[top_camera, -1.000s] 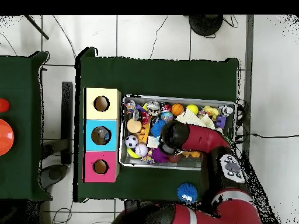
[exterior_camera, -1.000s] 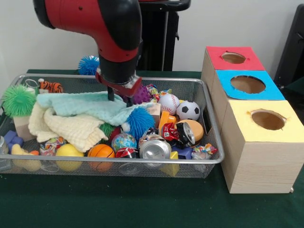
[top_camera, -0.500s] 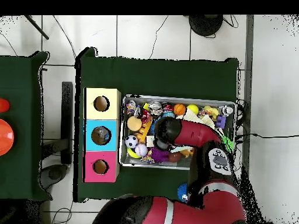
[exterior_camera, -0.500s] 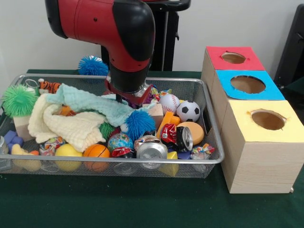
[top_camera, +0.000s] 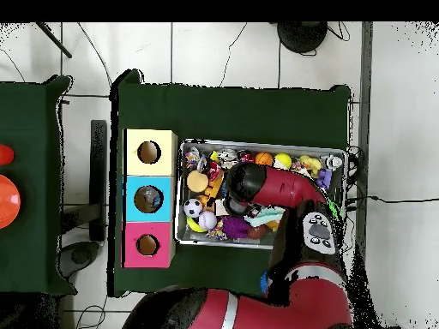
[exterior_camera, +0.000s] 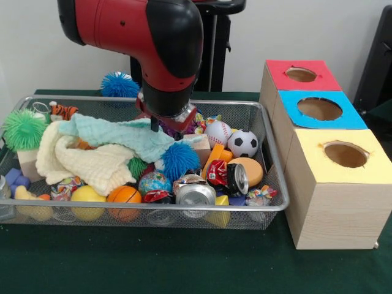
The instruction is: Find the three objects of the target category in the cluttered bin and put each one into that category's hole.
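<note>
The wire mesh bin (exterior_camera: 274, 160) sits on the green table, full of clutter; it also shows in the overhead view (top_camera: 257, 143). My gripper (exterior_camera: 164, 127) reaches down into the bin's middle at the right end of a mint cloth (exterior_camera: 116, 131). The cloth lies over a cream cloth (exterior_camera: 92, 164). Around the gripper lie a baseball (exterior_camera: 218, 131), a soccer ball (exterior_camera: 243, 142) and a blue spiky ball (exterior_camera: 180, 159). In the overhead view my arm (top_camera: 274, 187) hides the gripper.
Three wooden boxes with holes stand beside the bin: red top (exterior_camera: 278, 70), blue top (exterior_camera: 291, 111), yellow top (exterior_camera: 312, 160). A basketball (exterior_camera: 124, 195), crushed cans (exterior_camera: 196, 193) and a green spiky ball (exterior_camera: 24, 130) lie in the bin. Another blue spiky ball (exterior_camera: 118, 84) sits behind it.
My arm has moved only a little, and the gripper is still in the bin's middle. The mint cloth's end lies in about the same place as before.
</note>
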`<state>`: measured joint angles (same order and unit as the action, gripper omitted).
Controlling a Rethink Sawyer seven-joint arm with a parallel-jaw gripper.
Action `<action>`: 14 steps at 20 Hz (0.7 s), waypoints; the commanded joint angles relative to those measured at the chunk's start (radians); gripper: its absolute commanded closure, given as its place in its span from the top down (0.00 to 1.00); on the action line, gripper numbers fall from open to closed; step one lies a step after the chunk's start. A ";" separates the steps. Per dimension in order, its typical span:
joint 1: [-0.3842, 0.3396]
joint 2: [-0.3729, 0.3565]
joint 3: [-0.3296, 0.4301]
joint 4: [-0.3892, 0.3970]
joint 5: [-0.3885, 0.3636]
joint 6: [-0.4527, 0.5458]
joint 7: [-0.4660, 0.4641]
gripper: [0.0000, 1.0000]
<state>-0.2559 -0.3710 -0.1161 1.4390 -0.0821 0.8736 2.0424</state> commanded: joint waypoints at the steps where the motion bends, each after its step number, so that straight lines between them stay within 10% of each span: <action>1: 0.038 -0.042 0.020 -0.155 0.063 0.270 0.167 1.00; 14: -0.005 -0.065 0.070 -0.163 0.097 0.288 0.106 1.00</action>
<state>-0.2343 -0.4639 -0.1198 1.3175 -0.0318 1.1611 2.0424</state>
